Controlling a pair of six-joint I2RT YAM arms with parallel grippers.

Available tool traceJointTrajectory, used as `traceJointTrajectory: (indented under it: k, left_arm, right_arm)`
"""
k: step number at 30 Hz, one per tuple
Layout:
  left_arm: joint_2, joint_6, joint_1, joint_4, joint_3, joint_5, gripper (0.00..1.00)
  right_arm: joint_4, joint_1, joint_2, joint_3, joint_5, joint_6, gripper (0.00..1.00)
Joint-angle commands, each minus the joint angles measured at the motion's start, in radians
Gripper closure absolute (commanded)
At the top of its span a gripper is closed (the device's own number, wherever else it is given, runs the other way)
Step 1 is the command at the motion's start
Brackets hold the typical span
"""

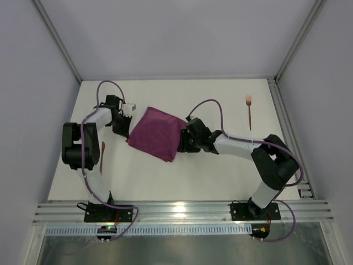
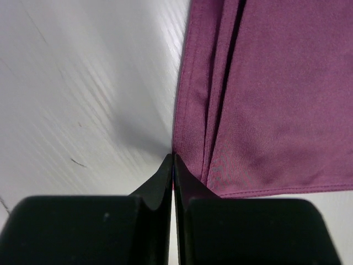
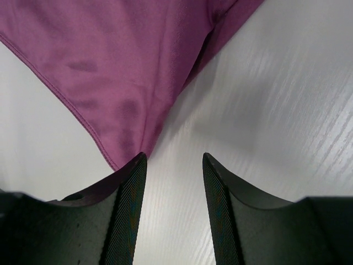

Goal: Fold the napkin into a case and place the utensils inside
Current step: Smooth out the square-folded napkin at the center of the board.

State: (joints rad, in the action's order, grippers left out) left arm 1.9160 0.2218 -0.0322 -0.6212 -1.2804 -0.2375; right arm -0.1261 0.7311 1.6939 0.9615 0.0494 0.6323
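Lying mid-table between the two arms, the napkin (image 1: 155, 134) shows as a tilted, layered patch, nearly as wide as long, so it has no strong long axis. Its folded edges run from near-left to far-right. Left gripper (image 2: 174, 157) sits at the napkin's left edge, close to its leftmost corner. Its fingers are pressed together with the tips meeting right on the hem, seemingly nipping it. From there the cloth spreads away to the right and the fold lines run straight ahead. Right gripper (image 3: 174, 157) is on the opposite, right side, fingers spread, low over the bare table (image 1: 220, 171). A pointed corner of the napkin reaches the tip of the finger on the left of its wrist view but does not lie between the jaws. Judgement: the coming move turns on that corner; the right gripper looks to need a small shift toward the cloth, or it shuts on nothing. Fork (image 1: 249, 112) lies well apart at the far right, nearer the right arm, long axis near-to-far, tines pointing far. Thin brown sliver (image 1: 102, 152) beside the left arm is too small to tell whether it is a second utensil.
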Motion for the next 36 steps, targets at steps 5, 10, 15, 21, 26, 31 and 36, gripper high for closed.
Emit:
traceJointTrajectory:
  k: [5, 10, 15, 21, 26, 31, 36]
  left_arm:
    - [-0.188, 0.074, -0.005, -0.094, 0.246, -0.089, 1.0]
    - [-0.308, 0.122, -0.005, -0.158, 0.329, -0.121, 0.86]
    - [-0.438, 0.208, -0.005, -0.245, 0.355, -0.048, 0.55]
    - [-0.64, 0.402, -0.052, -0.157, 0.372, -0.011, 0.55]
    - [-0.695, 0.769, -0.176, -0.012, 0.496, -0.054, 0.54]
    - [-0.637, 1.072, -0.218, -0.075, 0.516, -0.091, 0.52]
    - [-0.6, 1.232, -0.252, -0.051, 0.546, -0.094, 0.51]
  right_arm:
    - [0.045, 0.004, -0.14, -0.085, 0.02, 0.035, 0.51]
    - [0.034, 0.004, -0.163, -0.104, 0.023, 0.032, 0.51]
    - [0.016, 0.002, -0.151, -0.081, 0.023, 0.018, 0.51]
    - [0.042, -0.013, -0.097, -0.058, 0.07, 0.044, 0.51]
    - [0.04, -0.015, -0.086, -0.044, 0.083, 0.047, 0.51]
    - [0.028, -0.015, -0.076, -0.043, 0.084, 0.033, 0.51]
    - [0.042, -0.015, -0.054, -0.043, 0.096, 0.04, 0.5]
